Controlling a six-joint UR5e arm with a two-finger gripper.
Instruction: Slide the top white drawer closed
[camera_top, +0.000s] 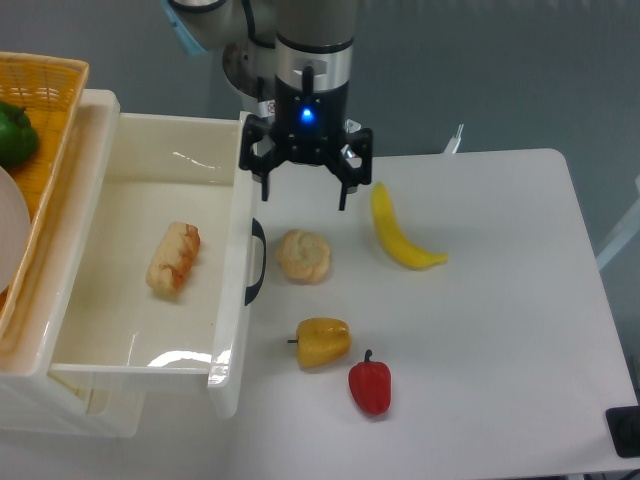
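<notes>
The top white drawer (120, 200) is pulled out to the right over the table's left side. It is deep, glossy and holds a hot-dog-like bun (173, 258). Its curved black handle (256, 262) sits on the front panel, facing right. My gripper (304, 194) hangs just right of the drawer's far front corner, above the table. Its black fingers are spread apart and hold nothing. It is a little behind and to the right of the handle, not touching it. The lower drawer is hidden beneath the top one.
An orange wicker basket (50, 90) with a green pepper (14, 133) sits on top of the cabinet at left. On the white table (500, 330) lie a bread roll (304, 255), a banana (398, 231), a yellow pepper (322, 342) and a red pepper (370, 385).
</notes>
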